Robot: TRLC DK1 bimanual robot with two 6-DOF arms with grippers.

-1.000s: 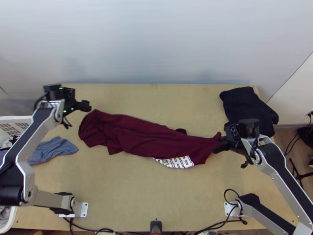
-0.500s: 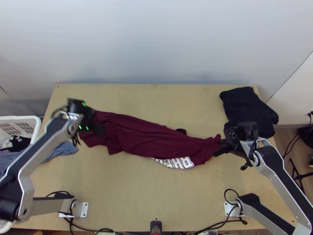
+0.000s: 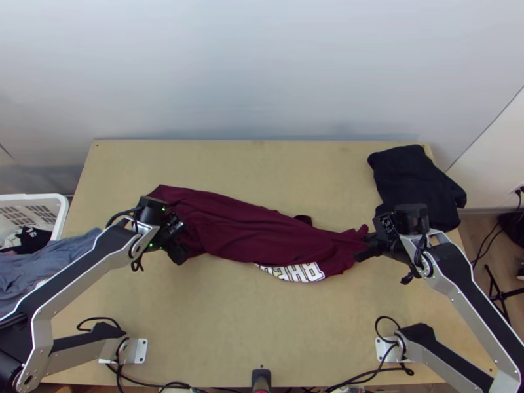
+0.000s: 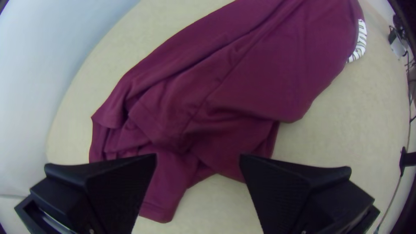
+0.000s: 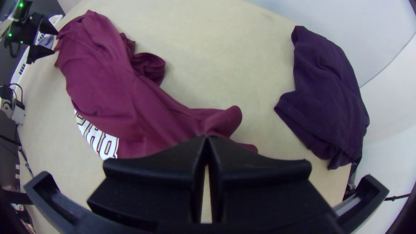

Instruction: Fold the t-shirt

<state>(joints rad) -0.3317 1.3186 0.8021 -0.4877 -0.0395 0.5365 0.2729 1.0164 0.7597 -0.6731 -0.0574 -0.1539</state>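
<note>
T-shirt (image 3: pixel 249 229) is stretched across the middle of the table (image 3: pixel 262 327), long and bunched, not laid flat. At the table's right side, a bit of it is pinched by the right gripper (image 5: pixel 207 138), its fingers pressed together. Over the table's left side, the left gripper (image 4: pixel 198 159) is spread wide, with nothing caught. If the crumpled end (image 4: pixel 169 186) is grabbed there, too many layers may be picked up at once. If it is pulled too hard, the small pinched bit may be lost.
</note>
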